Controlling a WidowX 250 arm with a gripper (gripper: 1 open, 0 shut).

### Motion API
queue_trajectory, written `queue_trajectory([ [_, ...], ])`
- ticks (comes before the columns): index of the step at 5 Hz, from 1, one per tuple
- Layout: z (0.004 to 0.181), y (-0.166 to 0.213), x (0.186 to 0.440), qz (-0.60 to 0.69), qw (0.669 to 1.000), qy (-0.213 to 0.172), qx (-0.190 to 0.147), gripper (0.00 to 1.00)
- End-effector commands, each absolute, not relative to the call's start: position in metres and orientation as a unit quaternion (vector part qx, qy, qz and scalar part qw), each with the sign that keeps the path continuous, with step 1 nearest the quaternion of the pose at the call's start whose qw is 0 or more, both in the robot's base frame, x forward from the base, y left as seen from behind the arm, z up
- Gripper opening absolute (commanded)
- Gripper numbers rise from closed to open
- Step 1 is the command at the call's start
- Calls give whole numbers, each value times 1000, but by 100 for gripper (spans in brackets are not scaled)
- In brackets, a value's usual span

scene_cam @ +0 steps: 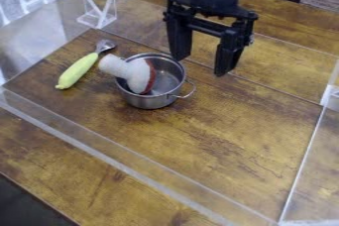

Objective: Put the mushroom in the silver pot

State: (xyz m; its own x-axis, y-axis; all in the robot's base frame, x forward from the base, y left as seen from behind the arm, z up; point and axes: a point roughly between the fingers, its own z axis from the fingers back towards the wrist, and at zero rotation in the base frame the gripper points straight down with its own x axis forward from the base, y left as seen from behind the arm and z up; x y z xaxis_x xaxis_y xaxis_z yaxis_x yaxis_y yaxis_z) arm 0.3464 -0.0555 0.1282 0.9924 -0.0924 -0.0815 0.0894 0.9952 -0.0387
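The claw [203, 61] hangs with its two long black fingers [177, 45] spread wide apart and pointing straight down, released and empty; nothing sits between the fingers and they touch nothing. It hovers above the wooden tabletop [199, 141], just to the 2 o'clock side of the silver pot [155, 83].

The mushroom [126, 68] lies tilted across the pot's rim at about 10 o'clock: its fat white stalk pokes outward and up over the rim, while its reddish-brown cap sits inside the pot. From the claw, the mushroom is down at roughly 8 o'clock, near but clearly apart, with the pot's rim between them.

A long yellow-green vegetable [77, 69] rests on the tabletop at 9 o'clock from the pot, just beside the mushroom's stalk end. Clear plastic walls [133, 161] fence the work area.
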Motion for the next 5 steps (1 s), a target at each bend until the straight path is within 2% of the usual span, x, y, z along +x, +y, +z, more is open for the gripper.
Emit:
queue_trajectory([
  [1,146,-48,350,-36,999,10,-20,100],
  [4,151,-30,341,-47,999,6,-24,100],
  [5,159,-23,338,-72,997,0,-27,100],
])
